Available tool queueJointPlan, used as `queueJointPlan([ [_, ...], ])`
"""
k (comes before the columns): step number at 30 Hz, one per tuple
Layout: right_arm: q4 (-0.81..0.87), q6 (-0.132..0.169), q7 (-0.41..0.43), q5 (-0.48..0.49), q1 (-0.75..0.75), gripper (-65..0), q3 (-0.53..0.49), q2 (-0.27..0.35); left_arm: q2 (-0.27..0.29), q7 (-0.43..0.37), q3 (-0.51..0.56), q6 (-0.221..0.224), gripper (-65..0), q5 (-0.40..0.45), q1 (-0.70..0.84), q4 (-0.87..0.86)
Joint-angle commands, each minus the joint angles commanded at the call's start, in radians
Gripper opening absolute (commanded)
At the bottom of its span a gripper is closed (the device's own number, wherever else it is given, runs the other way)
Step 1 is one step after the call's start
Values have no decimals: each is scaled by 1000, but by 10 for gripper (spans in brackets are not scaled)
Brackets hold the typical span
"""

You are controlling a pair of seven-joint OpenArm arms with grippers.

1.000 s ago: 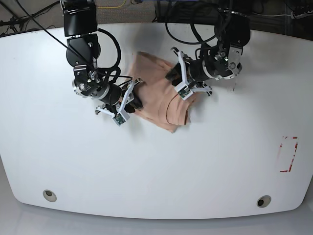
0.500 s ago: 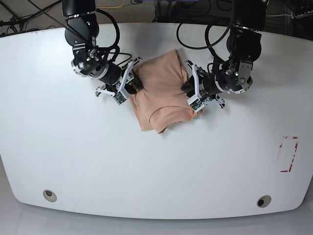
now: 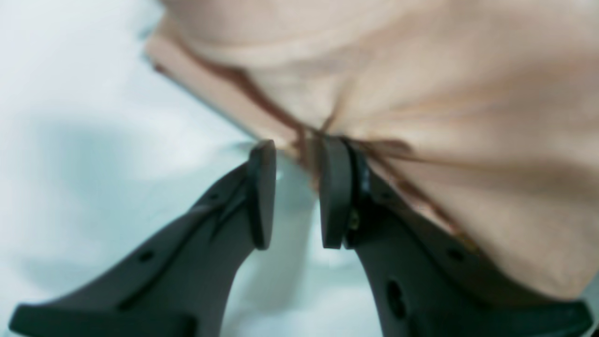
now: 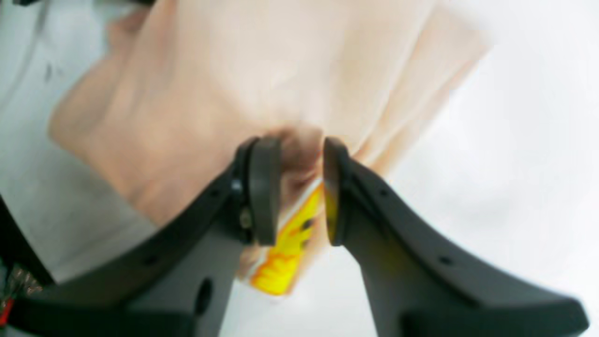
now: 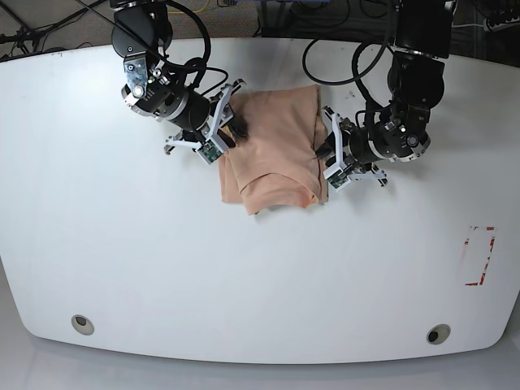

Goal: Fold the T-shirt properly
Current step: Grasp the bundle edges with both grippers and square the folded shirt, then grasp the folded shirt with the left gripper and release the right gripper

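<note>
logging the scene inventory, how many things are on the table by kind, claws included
T-shirt (peach, partly folded): 1
claws, each slightly open at a shirt edge: 2, the left claw and the right claw
red marking near the table edge: 1
round fittings in the table: 2, at and
total: 6

Bright, even light; both wrist views blurred, washed-out.
</note>
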Motion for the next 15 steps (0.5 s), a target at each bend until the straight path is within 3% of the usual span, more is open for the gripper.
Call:
queueJointPlan([
  [5, 14, 0, -26, 8, 32, -499, 52, -5, 9, 0, -68, 0, -511, 2, 34, 100],
  [8, 15, 0, -71, 11, 68, -499, 64, -5, 49, 0, -86, 0, -499, 6, 44, 163],
  [15, 41, 0, -123, 0, 106, -496, 87, 3, 163, 0, -57, 5, -286, 61, 52, 232],
])
